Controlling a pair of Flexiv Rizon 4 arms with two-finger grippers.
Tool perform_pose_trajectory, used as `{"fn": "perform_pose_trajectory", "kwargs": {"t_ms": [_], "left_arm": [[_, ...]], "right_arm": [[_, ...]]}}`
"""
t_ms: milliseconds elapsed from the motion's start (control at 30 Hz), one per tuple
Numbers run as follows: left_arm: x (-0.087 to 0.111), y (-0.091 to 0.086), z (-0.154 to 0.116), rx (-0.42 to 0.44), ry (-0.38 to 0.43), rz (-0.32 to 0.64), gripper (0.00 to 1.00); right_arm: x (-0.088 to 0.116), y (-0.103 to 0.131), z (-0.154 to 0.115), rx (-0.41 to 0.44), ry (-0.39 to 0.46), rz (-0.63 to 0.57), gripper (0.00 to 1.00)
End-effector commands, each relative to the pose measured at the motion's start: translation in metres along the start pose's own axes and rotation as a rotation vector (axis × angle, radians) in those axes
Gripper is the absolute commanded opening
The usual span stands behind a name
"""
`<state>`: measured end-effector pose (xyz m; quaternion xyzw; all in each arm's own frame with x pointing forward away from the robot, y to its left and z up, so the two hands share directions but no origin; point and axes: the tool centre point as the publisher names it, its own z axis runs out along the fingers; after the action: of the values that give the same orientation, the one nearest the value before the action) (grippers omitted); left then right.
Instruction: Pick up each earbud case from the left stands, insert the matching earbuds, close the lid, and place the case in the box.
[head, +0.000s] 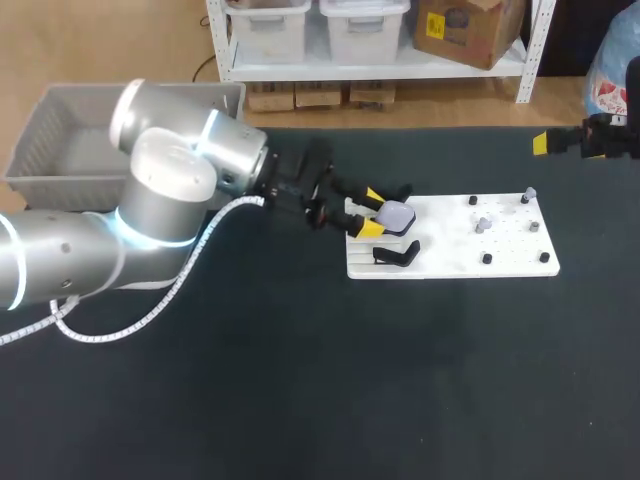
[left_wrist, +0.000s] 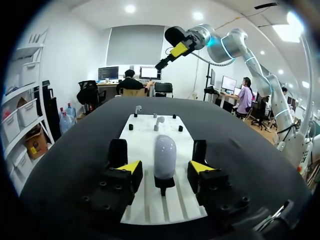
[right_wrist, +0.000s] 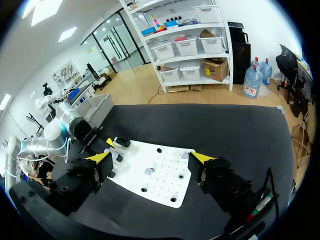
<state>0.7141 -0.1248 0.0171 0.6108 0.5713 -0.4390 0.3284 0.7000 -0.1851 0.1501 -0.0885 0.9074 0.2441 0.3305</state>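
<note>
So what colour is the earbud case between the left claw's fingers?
Pale lavender-grey; the earbud case shows best in the left wrist view.

The left arm enters from the left with its elbow bent and its forearm extended toward the middle, the wrist roughly level. The left hand has its yellow-tipped fingers parted. The right arm is raised high at the far right. The right hand is spread wide and angled downward.

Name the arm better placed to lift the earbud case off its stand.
Left. The left gripper, open, straddles the earbud case on its stand; the right gripper hangs high, beyond the board's other end.
</note>
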Motion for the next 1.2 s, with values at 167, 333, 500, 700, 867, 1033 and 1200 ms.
{"fn": "perform_pose_trajectory", "kwargs": {"t_ms": [167,333,500,700,867,1033,1200], "left_arm": [[0.000,0.007,0.004,0.020,0.005,0.003,0.50],[-0.001,0.007,0.007,0.029,0.007,0.007,0.48],[-0.002,0.006,0.008,0.035,0.009,0.012,0.47],[-0.002,0.004,0.009,0.034,0.008,0.009,0.46],[-0.003,0.001,0.012,0.036,0.006,0.011,0.45],[-0.003,-0.001,0.013,0.037,0.003,0.010,0.44],[-0.002,-0.003,0.014,0.037,0.005,0.011,0.32]], "right_arm": [[0.000,0.000,0.000,0.000,0.000,-0.001,1.00],[0.000,0.000,0.000,0.000,0.000,-0.001,1.00],[0.000,0.000,0.000,0.000,0.000,-0.001,1.00],[0.000,0.000,0.000,0.000,0.000,-0.001,1.00],[0.000,0.000,0.000,0.000,0.000,-0.001,1.00],[0.000,0.000,0.000,0.000,0.000,-0.001,1.00],[0.000,0.000,0.000,0.000,0.000,-0.001,1.00]]}}
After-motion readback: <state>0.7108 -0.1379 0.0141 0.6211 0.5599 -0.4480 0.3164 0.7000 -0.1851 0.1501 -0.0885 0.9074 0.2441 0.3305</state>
